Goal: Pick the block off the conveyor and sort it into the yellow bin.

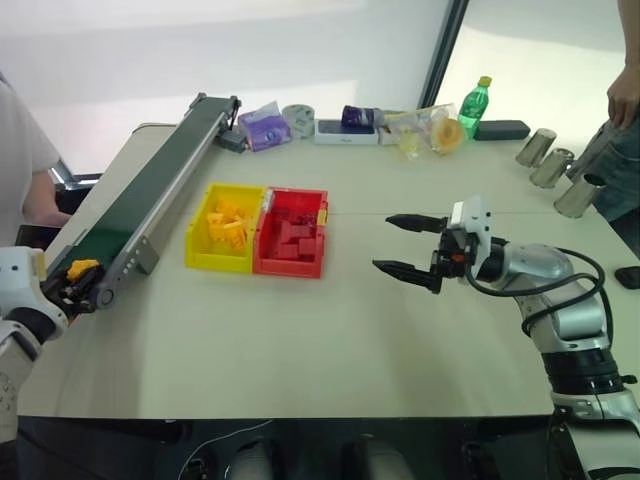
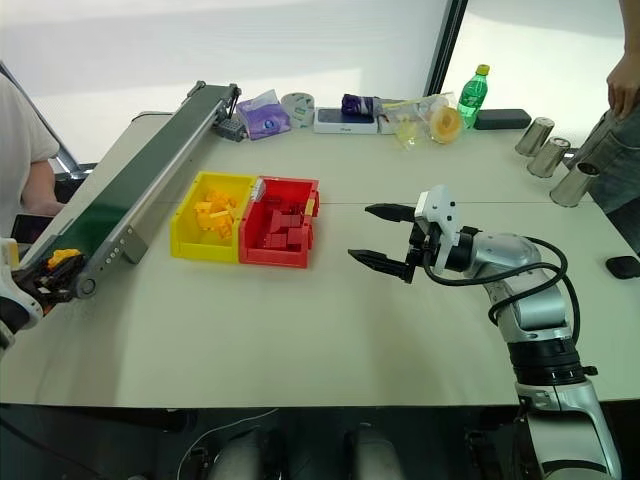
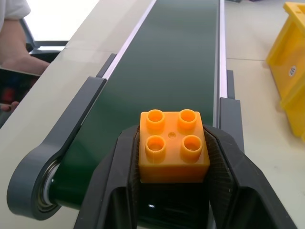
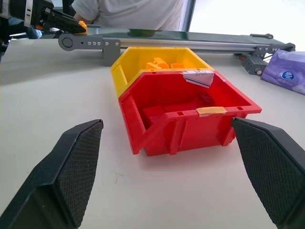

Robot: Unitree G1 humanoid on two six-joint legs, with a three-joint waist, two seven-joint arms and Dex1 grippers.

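The yellow-orange block sits at the near end of the conveyor, studs up on the dark green belt. My left gripper is shut on it, one black finger against each side. To the right of the belt stands the yellow bin, which holds several yellow bricks. My right gripper hovers open above the table, right of the bins and pointing toward them, with nothing between its fingers.
A red bin with red bricks is joined to the yellow bin's right side. A green bottle, packets and metal cups line the table's far edge. One person sits at the left, another stands at the far right.
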